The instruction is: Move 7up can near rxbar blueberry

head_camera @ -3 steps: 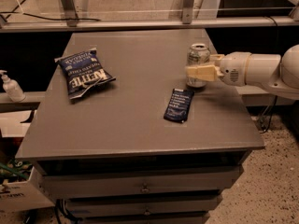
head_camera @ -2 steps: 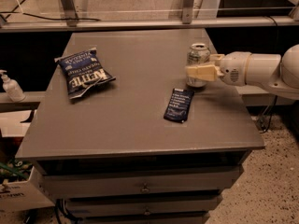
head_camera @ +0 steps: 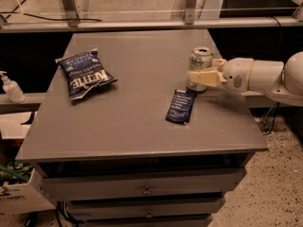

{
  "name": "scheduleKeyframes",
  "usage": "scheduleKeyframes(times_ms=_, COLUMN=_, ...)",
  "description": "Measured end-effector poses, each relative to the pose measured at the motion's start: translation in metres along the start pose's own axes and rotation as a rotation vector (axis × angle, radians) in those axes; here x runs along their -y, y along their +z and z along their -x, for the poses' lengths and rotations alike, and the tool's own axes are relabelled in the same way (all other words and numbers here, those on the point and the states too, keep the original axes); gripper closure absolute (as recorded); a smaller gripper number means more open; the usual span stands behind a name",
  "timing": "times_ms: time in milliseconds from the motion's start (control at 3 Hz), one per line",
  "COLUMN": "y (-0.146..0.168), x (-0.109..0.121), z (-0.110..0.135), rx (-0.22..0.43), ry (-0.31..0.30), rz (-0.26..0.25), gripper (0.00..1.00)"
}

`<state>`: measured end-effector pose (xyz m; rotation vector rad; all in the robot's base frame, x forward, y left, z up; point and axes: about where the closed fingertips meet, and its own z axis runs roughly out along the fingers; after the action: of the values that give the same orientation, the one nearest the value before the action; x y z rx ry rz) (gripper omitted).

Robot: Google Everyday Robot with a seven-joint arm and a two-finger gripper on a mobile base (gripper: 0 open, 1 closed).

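The 7up can (head_camera: 200,60) stands upright on the grey table (head_camera: 137,126), right of the middle, near the right edge. My gripper (head_camera: 204,71) reaches in from the right at the height of the can's body and sits around it. The rxbar blueberry (head_camera: 181,106), a flat dark navy wrapper with pale text, lies just in front and to the left of the can, very close to it.
A crinkled blue chip bag (head_camera: 82,74) lies on the left part of the table. A white pump bottle (head_camera: 10,89) stands on a ledge beyond the table's left edge. Drawers (head_camera: 147,189) sit below the table top. A railing runs behind.
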<state>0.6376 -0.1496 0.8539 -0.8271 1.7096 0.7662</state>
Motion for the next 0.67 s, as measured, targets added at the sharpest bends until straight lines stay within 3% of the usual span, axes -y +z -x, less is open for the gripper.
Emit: scheduleKeyframes(times_ms=667, y=-0.0008, x=-0.0003, z=0.0029, rx=0.0, ry=0.0, rz=0.0, gripper=1.0)
